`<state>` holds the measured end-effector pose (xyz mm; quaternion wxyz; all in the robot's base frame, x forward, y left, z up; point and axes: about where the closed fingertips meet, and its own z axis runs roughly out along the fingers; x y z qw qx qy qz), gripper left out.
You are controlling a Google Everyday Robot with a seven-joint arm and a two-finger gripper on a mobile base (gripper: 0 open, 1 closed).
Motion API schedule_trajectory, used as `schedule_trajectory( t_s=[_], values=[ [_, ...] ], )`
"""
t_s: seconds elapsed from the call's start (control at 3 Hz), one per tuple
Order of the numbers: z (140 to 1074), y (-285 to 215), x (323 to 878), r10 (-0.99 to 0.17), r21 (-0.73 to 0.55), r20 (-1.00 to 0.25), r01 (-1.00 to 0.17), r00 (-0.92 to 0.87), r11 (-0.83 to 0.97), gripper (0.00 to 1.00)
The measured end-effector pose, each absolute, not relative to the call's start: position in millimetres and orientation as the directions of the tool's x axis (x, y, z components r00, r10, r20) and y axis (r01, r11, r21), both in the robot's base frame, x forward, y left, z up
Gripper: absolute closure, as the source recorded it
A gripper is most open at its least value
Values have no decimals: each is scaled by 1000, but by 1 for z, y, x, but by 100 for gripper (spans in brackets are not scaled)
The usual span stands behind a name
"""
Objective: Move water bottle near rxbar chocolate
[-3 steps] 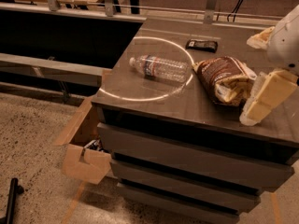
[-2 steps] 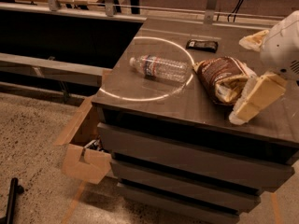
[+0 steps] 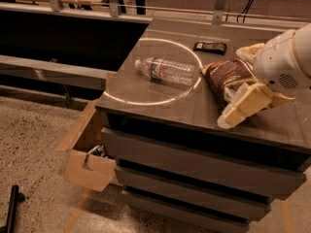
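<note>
Jaws seemingly wide apart above snack bag [image 3: 227, 75], right of the water bottle [image 3: 167, 71].

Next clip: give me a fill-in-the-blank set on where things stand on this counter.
The water bottle lies on its ___ inside the ring of light.
The rxbar chocolate has a ___ wrapper and sits beyond the bottle, not touching it.
The gripper, open beside the snack bag at the counter's right, holds ___.
Missing words: side; black; nothing.
</note>
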<state>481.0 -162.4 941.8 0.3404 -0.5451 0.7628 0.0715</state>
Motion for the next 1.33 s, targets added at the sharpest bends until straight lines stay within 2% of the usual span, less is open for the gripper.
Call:
schedule_trajectory(
  t_s=[0.33,1.33],
  values=[
    [931,-151,491,-752,-255,-638,-876,-166,409,0],
    [923,-123,501,-726,-286,-657,-823,-205,491,0]
  ],
)
